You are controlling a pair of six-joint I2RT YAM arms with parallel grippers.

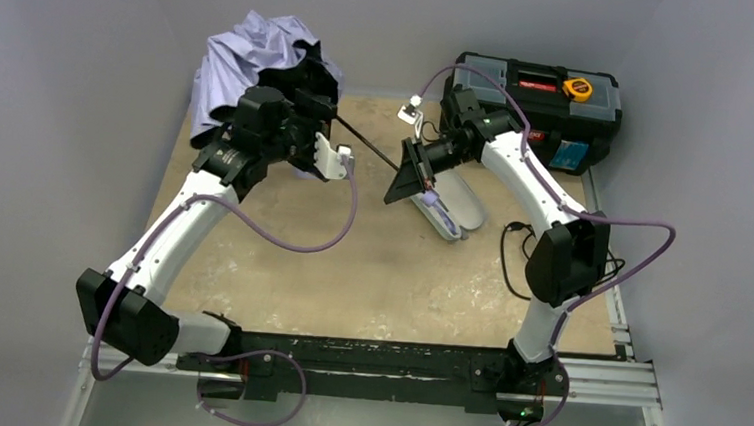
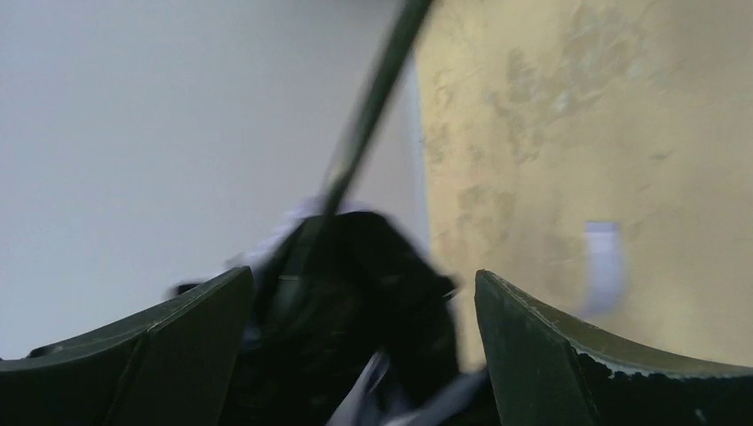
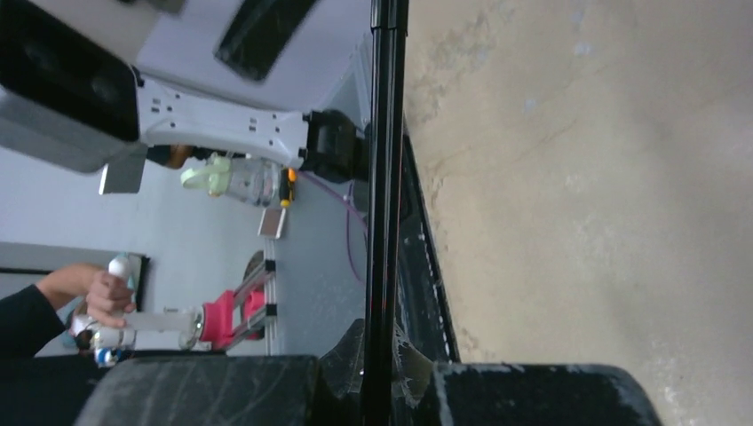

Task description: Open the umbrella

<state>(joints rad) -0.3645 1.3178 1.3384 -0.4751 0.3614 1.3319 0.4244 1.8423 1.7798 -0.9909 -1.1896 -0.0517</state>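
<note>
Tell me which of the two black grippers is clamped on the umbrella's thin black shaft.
The right gripper: its jaws are shut on the thin black shaft. The left gripper stands wide open around the bunched lavender canopy.

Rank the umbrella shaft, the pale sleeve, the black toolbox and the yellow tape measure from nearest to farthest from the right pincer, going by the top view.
1. umbrella shaft: clamped in the right pincer.
2. pale sleeve: on the table, just right of the pincer.
3. black toolbox: at the back right.
4. yellow tape measure: on the toolbox lid, farthest.
</note>
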